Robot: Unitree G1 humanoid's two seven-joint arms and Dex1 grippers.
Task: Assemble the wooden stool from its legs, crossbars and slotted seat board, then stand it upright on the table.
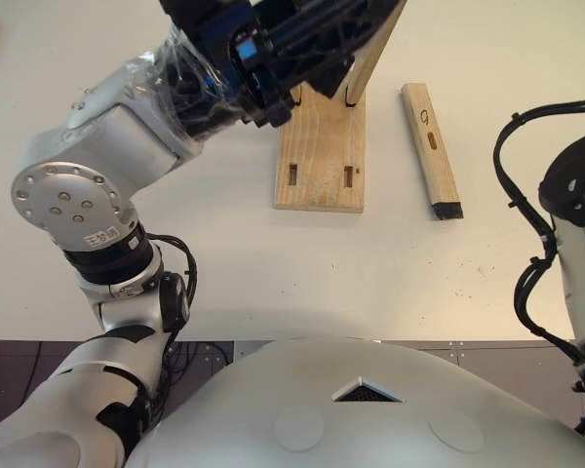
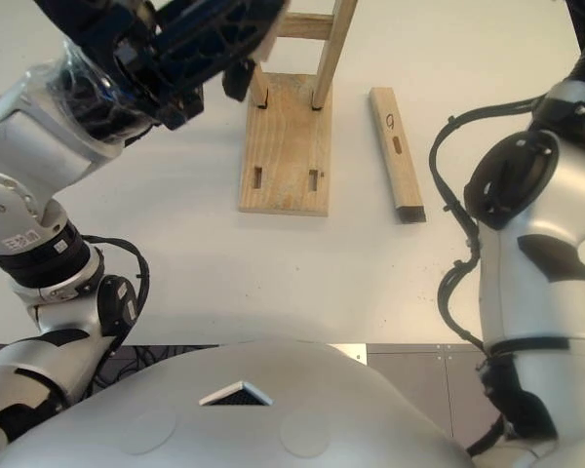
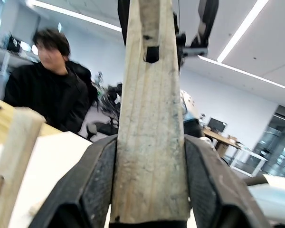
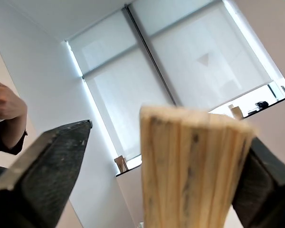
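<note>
**Left pincer clamped on a loose leg in the air, seat board half fitted**

The seat board (image 1: 320, 156) lies flat on the table (image 1: 175, 273). Two legs stand in its far slots with a crossbar (image 2: 297, 24) between them, and its two near slots are bare. A loose leg (image 1: 431, 148) lies flat just beside the seat board, on its right.

The pieces look like plain stiff timber. They are probably light, and the rough grain should grip well without crushing. Each leg is likely best taken on its flat faces at mid-shaft, clear of the mortise and of the end that enters the seat board. A leg pushed in at a tilt could jam in its slot.

Above the seat board's far end, the left gripper (image 3: 150, 161) pinches a separate leg (image 3: 149, 95) in the air, with both fingers pressed flat against its sides. The right gripper (image 4: 171, 137) is spread around a wooden end (image 4: 194, 180). One finger is close against the wood and the other is apart from it. Which piece this is cannot be told.
</note>
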